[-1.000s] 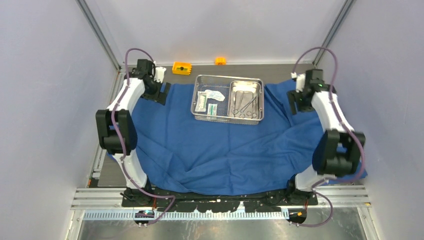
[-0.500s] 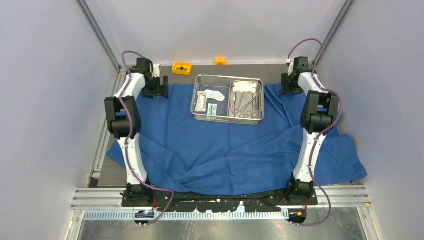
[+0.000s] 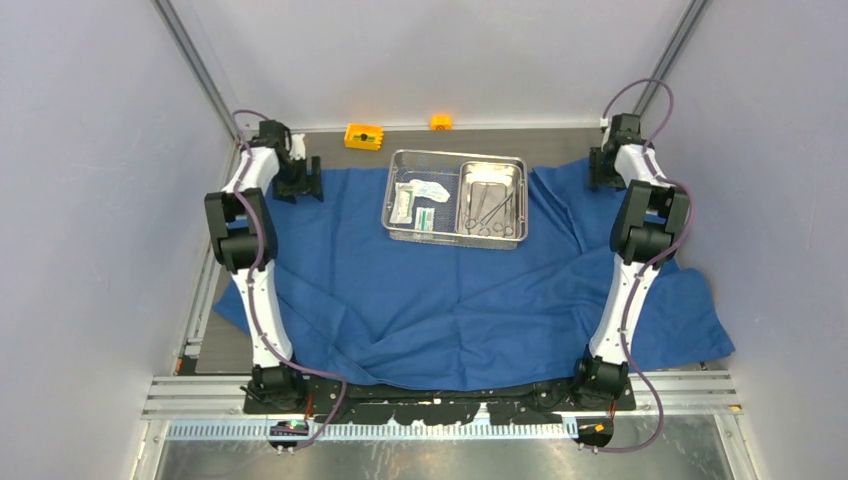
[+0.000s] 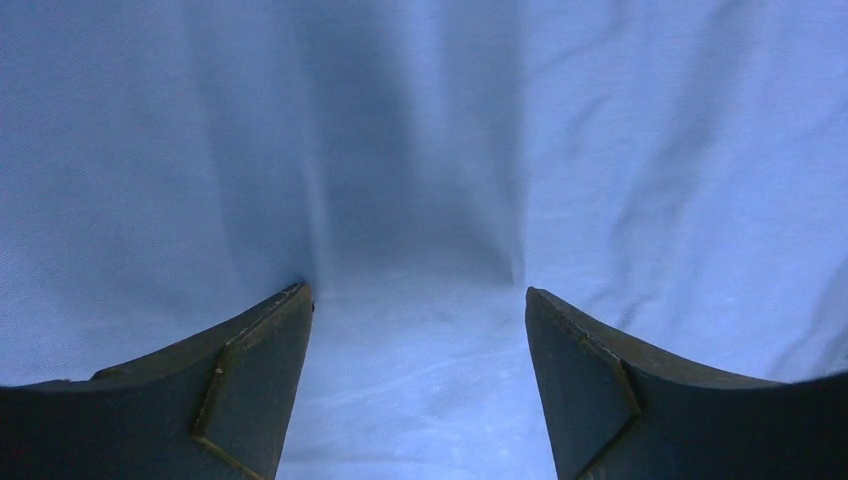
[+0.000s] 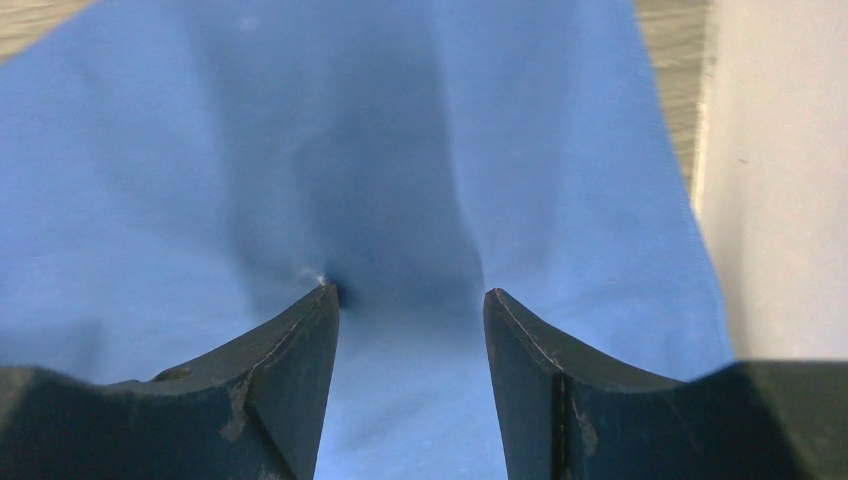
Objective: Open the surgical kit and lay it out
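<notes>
The surgical kit's blue cloth wrap lies spread over the table. On its far middle stands the steel mesh basket. The solid steel tray fills its right half and holds scissors and forceps. White-green packets lie in its left half. My left gripper is at the cloth's far left corner. In the left wrist view it is open, tips down on the cloth. My right gripper is at the far right corner, open, with its tips on the cloth.
Two orange blocks sit on the bare table behind the cloth. The enclosure's right wall is close beside my right gripper, with a strip of bare table between. Metal frame posts rise at the back corners.
Both arms have stretched outward and back. The left gripper moved left along the cloth's far edge, the right gripper moved right toward the wall. The right jaws narrowed somewhat.
</notes>
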Controlling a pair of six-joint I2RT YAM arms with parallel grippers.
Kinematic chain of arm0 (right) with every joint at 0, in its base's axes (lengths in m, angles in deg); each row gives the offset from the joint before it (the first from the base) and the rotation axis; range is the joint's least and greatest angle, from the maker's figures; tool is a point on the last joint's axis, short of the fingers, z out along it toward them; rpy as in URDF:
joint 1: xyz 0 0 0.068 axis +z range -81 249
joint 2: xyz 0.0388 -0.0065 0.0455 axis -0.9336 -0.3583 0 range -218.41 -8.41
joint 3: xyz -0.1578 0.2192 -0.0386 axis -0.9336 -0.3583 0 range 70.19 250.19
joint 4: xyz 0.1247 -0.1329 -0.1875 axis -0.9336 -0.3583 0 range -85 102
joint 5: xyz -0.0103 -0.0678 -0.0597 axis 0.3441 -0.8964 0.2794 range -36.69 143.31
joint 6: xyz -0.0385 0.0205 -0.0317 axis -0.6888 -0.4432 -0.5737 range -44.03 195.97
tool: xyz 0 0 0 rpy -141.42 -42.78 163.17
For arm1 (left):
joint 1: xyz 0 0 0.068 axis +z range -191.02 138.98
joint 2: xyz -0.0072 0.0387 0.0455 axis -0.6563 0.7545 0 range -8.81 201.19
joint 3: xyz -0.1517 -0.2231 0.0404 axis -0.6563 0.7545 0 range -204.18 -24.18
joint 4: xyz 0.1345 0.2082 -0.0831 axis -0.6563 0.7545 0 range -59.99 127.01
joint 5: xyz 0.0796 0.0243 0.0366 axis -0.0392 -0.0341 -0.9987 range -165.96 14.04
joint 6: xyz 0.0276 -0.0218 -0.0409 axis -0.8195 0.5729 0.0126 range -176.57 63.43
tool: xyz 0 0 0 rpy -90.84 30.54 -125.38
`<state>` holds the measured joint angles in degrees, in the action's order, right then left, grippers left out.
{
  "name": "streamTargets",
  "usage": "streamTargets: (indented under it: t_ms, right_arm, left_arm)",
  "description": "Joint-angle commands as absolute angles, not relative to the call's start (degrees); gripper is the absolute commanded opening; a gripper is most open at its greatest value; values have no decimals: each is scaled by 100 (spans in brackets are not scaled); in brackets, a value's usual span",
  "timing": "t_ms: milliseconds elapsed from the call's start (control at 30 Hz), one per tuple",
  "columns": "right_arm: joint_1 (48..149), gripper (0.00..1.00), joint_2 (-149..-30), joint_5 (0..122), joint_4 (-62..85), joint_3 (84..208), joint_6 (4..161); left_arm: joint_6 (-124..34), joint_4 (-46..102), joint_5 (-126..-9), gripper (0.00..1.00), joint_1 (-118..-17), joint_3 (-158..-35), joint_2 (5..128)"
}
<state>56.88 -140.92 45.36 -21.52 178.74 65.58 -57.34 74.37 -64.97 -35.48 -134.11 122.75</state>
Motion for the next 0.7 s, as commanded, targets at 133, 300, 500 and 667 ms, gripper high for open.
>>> streamTargets:
  t_ms: [133,300,500,667]
  right_arm:
    - [5442,60,-14289,3996,-2404,18295,6451]
    - [5373,60,-14318,3675,-2526,18503,6341]
    - [5301,61,-13820,4890,-2457,18189,6541]
    - [5409,67,-13181,6337,-2078,17731,7109]
  left_arm:
    - [-6016,7772,-6514,75,-2882,-13500,12449]
    - [-6070,7695,-6529,71,-2649,-13278,12357]
    - [-5986,7299,-6113,68,-2548,-12844,11895]
    - [-5688,6451,-5394,70,-2697,-12317,11053]
